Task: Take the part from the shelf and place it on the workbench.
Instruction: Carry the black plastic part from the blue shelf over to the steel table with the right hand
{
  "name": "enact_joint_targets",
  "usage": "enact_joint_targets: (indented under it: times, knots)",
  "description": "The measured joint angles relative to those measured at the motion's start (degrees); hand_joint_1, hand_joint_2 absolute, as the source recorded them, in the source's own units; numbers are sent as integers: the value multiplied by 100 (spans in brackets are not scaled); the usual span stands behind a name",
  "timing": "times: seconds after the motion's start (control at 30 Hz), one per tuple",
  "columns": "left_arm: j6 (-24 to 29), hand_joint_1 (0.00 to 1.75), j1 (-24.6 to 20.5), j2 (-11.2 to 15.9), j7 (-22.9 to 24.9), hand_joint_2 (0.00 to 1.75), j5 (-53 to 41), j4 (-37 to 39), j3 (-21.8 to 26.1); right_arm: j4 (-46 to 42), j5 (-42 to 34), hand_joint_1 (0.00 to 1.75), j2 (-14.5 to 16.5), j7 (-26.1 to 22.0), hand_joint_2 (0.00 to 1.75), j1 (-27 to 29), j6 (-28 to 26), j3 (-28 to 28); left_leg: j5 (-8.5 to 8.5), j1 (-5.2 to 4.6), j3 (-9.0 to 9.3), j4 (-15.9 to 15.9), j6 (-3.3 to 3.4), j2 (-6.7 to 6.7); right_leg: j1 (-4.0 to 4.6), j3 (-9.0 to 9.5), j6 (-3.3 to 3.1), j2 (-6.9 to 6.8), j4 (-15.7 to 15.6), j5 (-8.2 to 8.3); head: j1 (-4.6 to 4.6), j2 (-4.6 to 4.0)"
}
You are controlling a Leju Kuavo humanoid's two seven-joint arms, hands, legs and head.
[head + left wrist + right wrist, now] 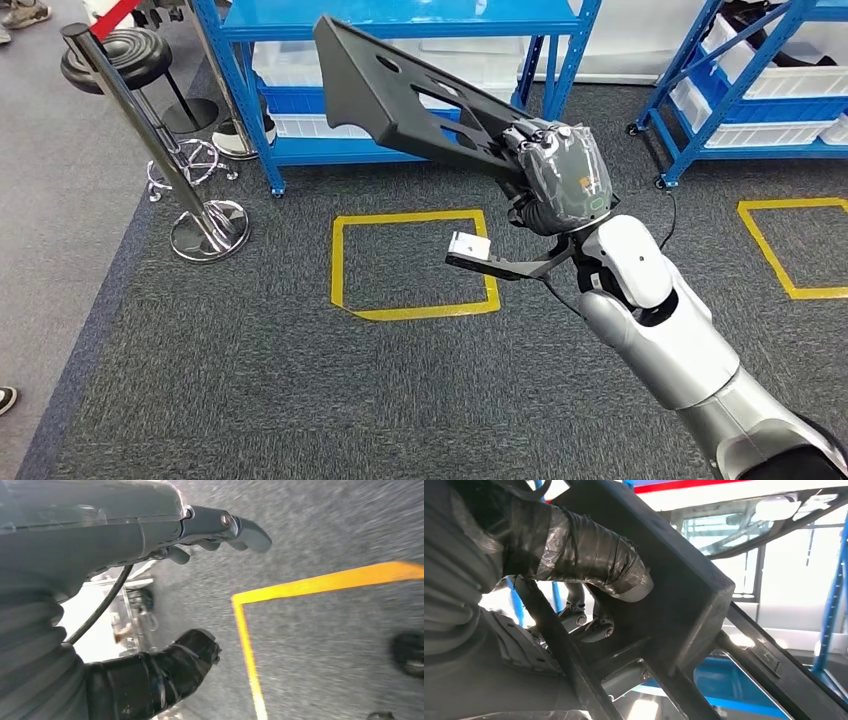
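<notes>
1. The dark part (410,95) is held aloft over the carpet, one end wrapped by the right hand (560,180), thumb (589,555) pressed on its edge.
2. Ahead stand a blue shelf (400,25), a yellow floor square (415,265) and a chrome post (150,130).
3. The left hand (165,580) hangs over blurred carpet, fingers seemingly apart, holding nothing.

right arm (690,350): silver segments, white rounded wrist shell, thin black cable | right hand (560,180): grey ribbed cover, small orange mark, tape-wrapped thumb | left hand (150,580): grey cover, dark fingers, black cable
</notes>
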Motion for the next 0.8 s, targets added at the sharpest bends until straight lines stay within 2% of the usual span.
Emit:
enact_joint_targets:
  times: [0.03,0.07,0.1,0.13,0.17,0.2,0.23,0.27,0.33,0.37,0.4,0.43,0.47,0.5,0.53,0.57,0.6,0.67,0.7,0.73,0.8]
  knots:
    - [-12,0,-3,-3,-26,175,1,-1,0,-21,0,175,-2,1,175,-3,-1,-16,43,-8,-75,37,-24,-5,13,361,-27,3,-469,-111,-2,0]
    - [-33,0,0,-5,-75,175,5,-1,0,-40,1,175,-3,2,175,-7,-2,-37,89,-15,-125,59,-54,-10,29,643,-47,2,-874,-263,-4,0]
    - [-62,0,6,-7,-148,175,11,-2,0,-60,4,175,-11,2,175,-9,-3,-62,140,-15,-155,63,-90,-13,52,822,-66,0,-1171,-402,-4,0]
    - [-93,0,19,-7,-224,175,18,-1,1,-74,7,175,-26,1,175,-4,-4,-84,198,-13,-171,48,-128,-17,70,867,-85,-6,-1317,-446,-6,0]
    - [-120,0,35,-4,-282,175,22,2,1,-80,13,175,-42,0,175,6,-5,-97,247,-1,-192,30,-164,-24,64,829,-113,-23,-1342,-400,-4,0]
    - [-142,0,42,-2,-320,175,24,5,1,-87,18,175,-56,-2,175,17,-5,-104,223,9,-226,44,-198,-35,57,789,-152,-40,-1361,-337,-5,0]
    - [-157,0,48,0,-336,175,24,9,1,-91,23,175,-66,-4,175,28,-6,-108,91,15,-278,143,-226,-47,43,740,-197,-60,-1379,-272,-8,0]
    - [-171,0,50,1,-342,175,22,11,1,-92,33,175,-68,-3,175,37,-6,-112,-133,26,-355,350,-250,-55,30,682,-235,-80,-1391,-209,-10,0]
    - [-187,0,53,-2,-329,175,10,13,1,-93,60,175,-72,-1,175,52,-5,-123,-667,36,-548,1045,-294,-58,46,556,-277,-104,-1383,-112,-15,0]
    - [-192,0,56,-1,-313,175,0,13,1,-93,76,175,-72,5,175,64,-5,-127,-806,39,-623,1395,-311,-58,55,498,-279,-123,-1372,-69,-16,0]
    - [-191,0,59,0,-294,175,-11,14,1,-92,91,175,-72,9,175,77,-4,-128,-821,39,-635,1619,-321,-57,62,439,-277,-149,-1353,-33,-16,0]
    - [-186,0,60,3,-277,175,-21,14,1,-92,105,175,-72,14,175,90,-4,-129,-727,38,-551,1644,-322,-53,67,382,-270,-182,-1327,-6,-16,0]
    - [-181,0,59,7,-263,175,-29,14,1,-92,115,175,-72,20,175,102,-4,-131,-575,36,-359,1445,-312,-35,70,335,-263,-221,-1297,12,-16,0]
    - [-177,0,56,13,-254,175,-35,14,1,-93,126,175,-72,24,175,109,-4,-134,-448,29,-83,1074,-291,22,72,298,-254,-264,-1267,23,-16,0]
    - [-174,0,50,23,-248,175,-39,14,1,-96,137,175,-72,28,175,113,-5,-140,-402,3,207,659,-265,107,79,271,-242,-312,-1242,30,-16,0]
    - [-174,0,43,34,-245,175,-42,14,1,-99,151,175,-72,35,175,115,-7,-148,-406,-25,422,317,-232,184,88,257,-222,-365,-1226,40,-15,0]
    - [-174,0,38,43,-242,175,-44,14,1,-103,170,175,-72,46,175,117,-10,-156,-441,-54,543,96,-197,231,94,248,-198,-421,-1217,53,-15,0]
    - [-173,0,37,52,-237,175,-47,14,1,-106,200,175,-72,69,175,122,-14,-165,-442,-76,555,-37,-113,179,103,245,-135,-535,-1227,88,-14,0]
    - [-173,0,40,54,-235,175,-48,14,0,-108,210,175,-72,77,175,124,-16,-167,-400,-63,548,-79,-65,125,96,241,-103,-527,-1215,76,-14,0]
    - [-174,0,40,55,-235,175,-50,14,-1,-113,214,175,-73,79,175,124,-19,-173,-351,-44,542,-123,-12,79,88,210,-76,-447,-1145,7,-14,0]
    - [-179,0,35,57,-234,175,-62,14,-3,-127,225,175,-84,83,175,132,-26,-193,-260,-12,511,-185,68,-9,59,7,-30,-172,-672,-331,-11,0]
